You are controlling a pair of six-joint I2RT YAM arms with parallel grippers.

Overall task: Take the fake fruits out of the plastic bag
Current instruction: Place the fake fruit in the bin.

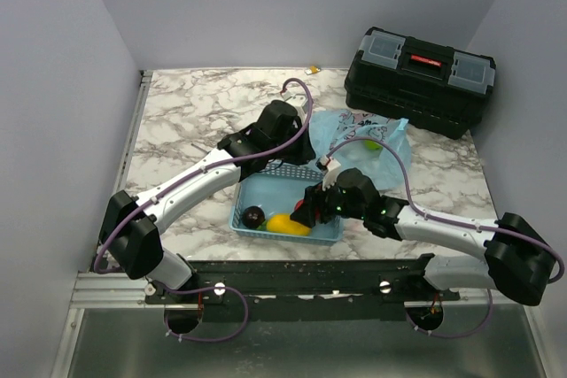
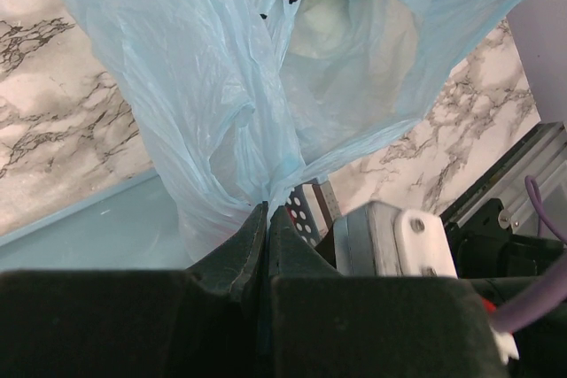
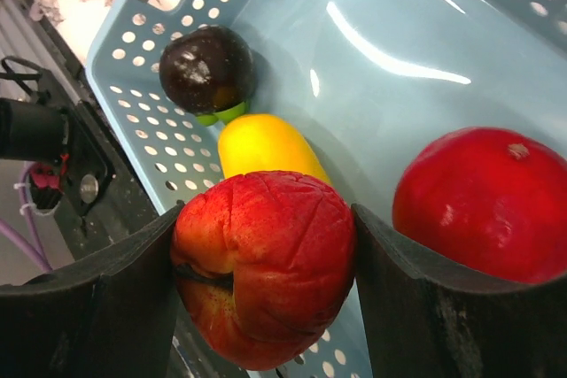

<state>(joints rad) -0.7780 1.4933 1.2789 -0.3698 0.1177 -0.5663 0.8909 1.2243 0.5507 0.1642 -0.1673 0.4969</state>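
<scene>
Red and ridged, hanging in the right tool [image 3: 266, 254] over a blue basket [image 3: 425, 15]

Grasping a red ridged fruit [image 3: 261, 281] squarely between both pads of the right tool, hovering just over the light-blue latticed basket. Looking down past it onto a yellow oblong fruit [image 3: 266, 146], a round red apple [image 3: 487, 201] close beside one pad, and a dark plum [image 3: 205, 68] against the perforated wall. Pinching a gathered fold of the thin blue plastic bag [image 2: 204, 86] in the tightly clenched left tool [image 2: 267, 219], holding the bag up just behind the basket on the marbled surface [image 1: 186, 112]. Glimpsing a green apple [image 1: 372, 143] inside the bag, so judging the task well along yet unfinished.

Doing this step well, most likely: sinking lower toward the bare patch of basket floor, steering clear of the apple and the yellow fruit, spreading the pads only once nearly resting, avoiding any bounce or roll over the low wall. Holding the left pinch firm meanwhile, leaving the bag mouth raised for the next reach.
</scene>
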